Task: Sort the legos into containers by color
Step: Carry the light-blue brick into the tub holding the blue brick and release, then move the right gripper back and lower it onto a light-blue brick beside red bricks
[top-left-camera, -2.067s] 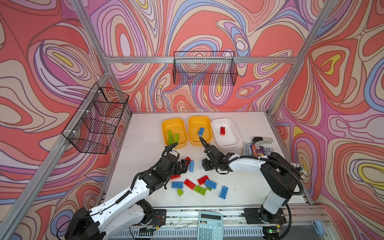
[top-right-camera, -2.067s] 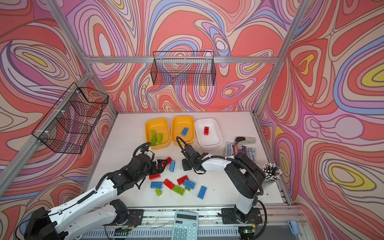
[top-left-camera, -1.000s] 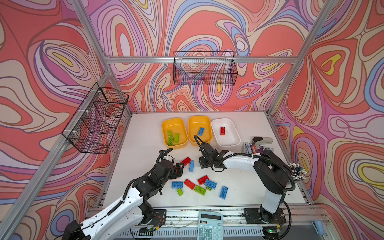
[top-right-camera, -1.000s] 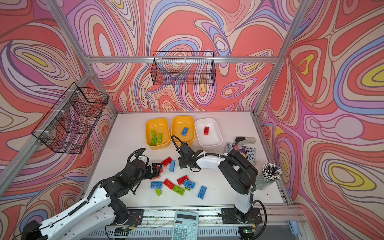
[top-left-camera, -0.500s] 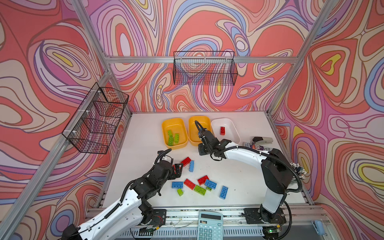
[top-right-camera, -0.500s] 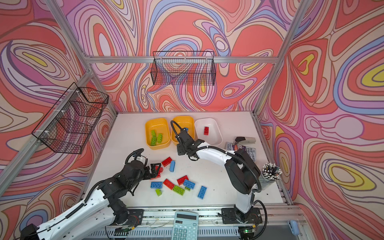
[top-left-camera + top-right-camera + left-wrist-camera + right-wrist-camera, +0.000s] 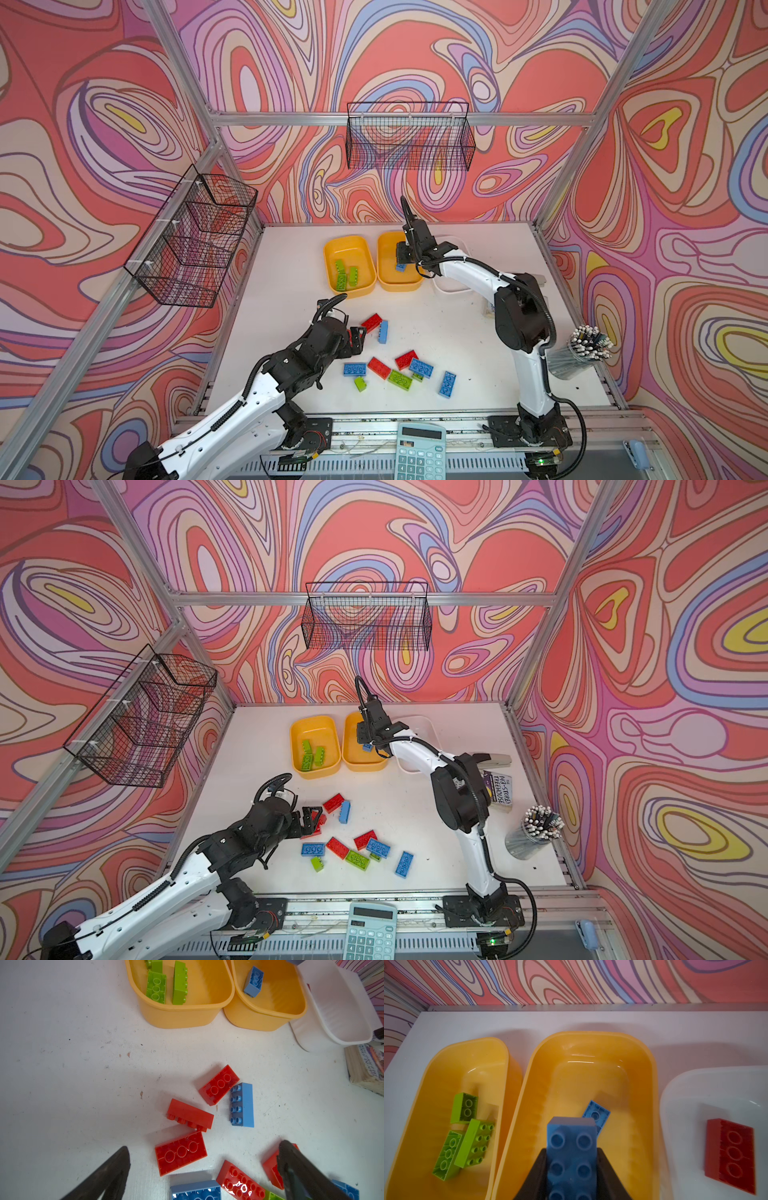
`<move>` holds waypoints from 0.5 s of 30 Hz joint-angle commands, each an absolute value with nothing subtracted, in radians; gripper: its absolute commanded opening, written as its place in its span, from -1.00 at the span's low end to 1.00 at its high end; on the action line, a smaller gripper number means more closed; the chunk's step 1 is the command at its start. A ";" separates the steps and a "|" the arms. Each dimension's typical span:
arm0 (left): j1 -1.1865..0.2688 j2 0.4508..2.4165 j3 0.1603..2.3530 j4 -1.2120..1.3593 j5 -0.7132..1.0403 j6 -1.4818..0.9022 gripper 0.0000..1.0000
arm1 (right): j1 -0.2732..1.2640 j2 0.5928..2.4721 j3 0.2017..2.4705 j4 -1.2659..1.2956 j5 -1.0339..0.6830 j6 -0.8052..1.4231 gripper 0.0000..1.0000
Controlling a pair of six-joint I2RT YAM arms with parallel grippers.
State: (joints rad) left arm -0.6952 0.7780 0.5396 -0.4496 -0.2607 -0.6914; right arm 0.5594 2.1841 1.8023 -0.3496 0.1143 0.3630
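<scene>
Over middle tub [image 7: 591, 1049], blue brick [image 7: 572, 1159] — lengthwise in claw [image 7: 572, 1150]

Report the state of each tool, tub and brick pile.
left tool, open, empty.
right tool, shut on carried blue brick above middle yellow tub.
left yellow tub, holds three green bricks.
middle yellow tub, holds one blue brick.
white tub, holds one red brick.
loose bricks, unsorted on table.
</scene>
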 commanded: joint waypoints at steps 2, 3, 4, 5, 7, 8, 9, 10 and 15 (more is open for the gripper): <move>-0.701 0.800 0.601 -0.517 -0.284 -0.689 0.95 | 0.544 2.272 1.900 -0.365 0.066 0.353 -0.25; -0.701 0.805 0.607 -0.521 -0.287 -0.690 0.95 | 0.542 2.288 1.918 -0.370 0.055 0.350 -0.15; -0.701 0.808 0.611 -0.523 -0.287 -0.689 0.96 | 0.542 2.294 1.929 -0.374 0.044 0.348 -0.05; -0.701 0.812 0.614 -0.523 -0.290 -0.691 0.95 | 0.542 2.290 1.930 -0.372 0.033 0.347 0.07; -0.701 0.821 0.620 -0.522 -0.291 -0.692 0.97 | 0.542 2.256 1.899 -0.342 0.013 0.348 0.30; -0.701 0.827 0.622 -0.519 -0.292 -0.691 0.97 | 0.543 2.231 1.880 -0.328 0.012 0.347 0.38; -0.701 0.835 0.626 -0.516 -0.292 -0.690 0.98 | 0.543 2.212 1.866 -0.327 0.012 0.344 0.40; -0.701 0.843 0.630 -0.511 -0.289 -0.689 0.97 | 0.542 2.195 1.856 -0.329 0.011 0.339 0.42; -0.701 0.902 0.664 -0.494 -0.274 -0.676 0.98 | 0.542 2.080 1.733 -0.326 0.000 0.325 0.45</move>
